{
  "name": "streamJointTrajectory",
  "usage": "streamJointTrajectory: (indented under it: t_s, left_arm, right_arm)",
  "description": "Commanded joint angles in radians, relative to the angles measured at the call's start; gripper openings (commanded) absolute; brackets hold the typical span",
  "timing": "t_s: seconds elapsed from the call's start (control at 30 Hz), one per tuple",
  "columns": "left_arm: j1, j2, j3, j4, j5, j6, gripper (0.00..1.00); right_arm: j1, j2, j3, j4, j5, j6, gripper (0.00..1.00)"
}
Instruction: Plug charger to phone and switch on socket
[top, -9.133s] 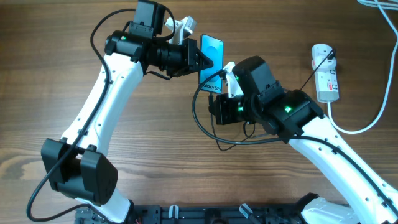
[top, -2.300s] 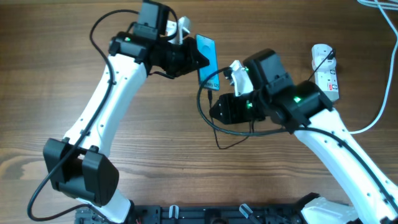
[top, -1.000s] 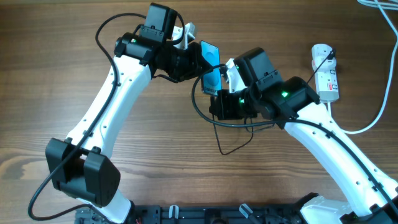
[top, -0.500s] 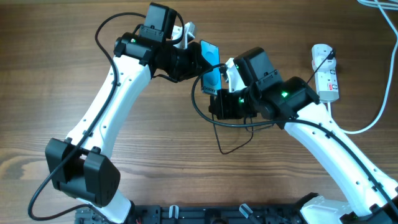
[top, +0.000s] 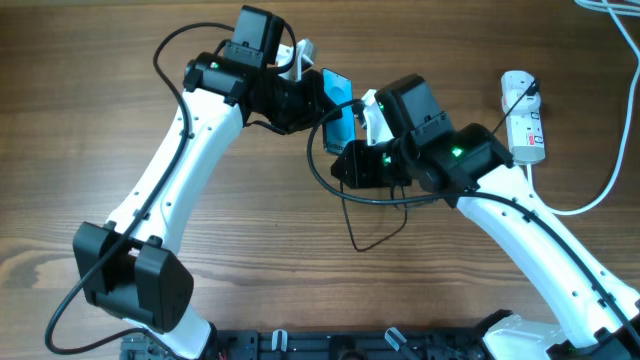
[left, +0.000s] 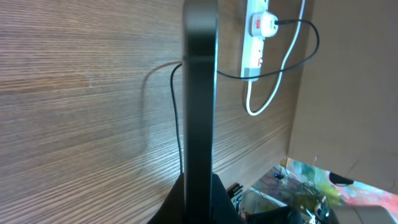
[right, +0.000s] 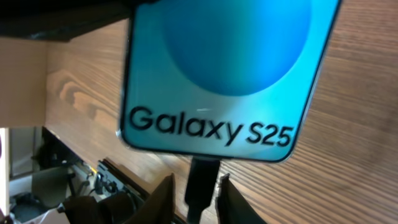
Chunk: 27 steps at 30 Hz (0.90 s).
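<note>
My left gripper (top: 320, 98) is shut on the phone (top: 339, 100) and holds it above the table, cyan screen up. In the left wrist view (left: 199, 202) the phone (left: 200, 93) shows edge-on, as a dark strip. In the right wrist view the phone (right: 224, 74) shows "Galaxy S25", and the charger's small black connector (right: 202, 177) sits in its bottom edge. My right gripper (right: 194, 186) is open, with a finger on each side of the connector and gaps between. It is just below the phone in the overhead view (top: 347, 160). The thin black cable (top: 375, 230) loops on the table. The white socket (top: 525, 125) lies at the right.
The socket's thick white lead (top: 600, 190) curves off to the right edge. Another white cable (top: 610, 15) is at the top right corner. The socket (left: 255, 50), with the black cable at it, shows in the left wrist view near the table edge.
Over the last seconds both arms brought the phone and connector together. In the last half second my right gripper's fingers have opened off the connector, which stays in the phone.
</note>
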Motion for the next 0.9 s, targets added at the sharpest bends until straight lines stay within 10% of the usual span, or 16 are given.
streamJointTrajectory:
  t_s: [0.0, 0.1, 0.3, 0.67, 0.87]
  left_arm:
    - [0.011, -0.028, 0.004, 0.007, 0.052, 0.011, 0.04]
    - [0.035, -0.028, 0.004, -0.001, -0.029, 0.011, 0.04]
    - [0.037, -0.027, 0.004, -0.058, -0.148, 0.012, 0.04]
    - [0.034, -0.028, 0.005, -0.039, 0.476, 0.378, 0.04]
    - [0.035, -0.028, 0.005, 0.11, 0.682, 0.384, 0.04]
  right_arm:
    - [-0.002, 0.013, 0.014, -0.027, -0.022, -0.038, 0.44]
    - [-0.002, 0.013, 0.014, -0.052, -0.032, -0.051, 0.81]
    - [-0.011, -0.013, 0.021, -0.074, -0.077, -0.097, 0.98]
    - [-0.508, -0.177, 0.139, -0.386, 0.088, -0.169, 1.0]
    - [-0.547, -0.162, 0.137, -0.447, 0.097, -0.234, 1.0]
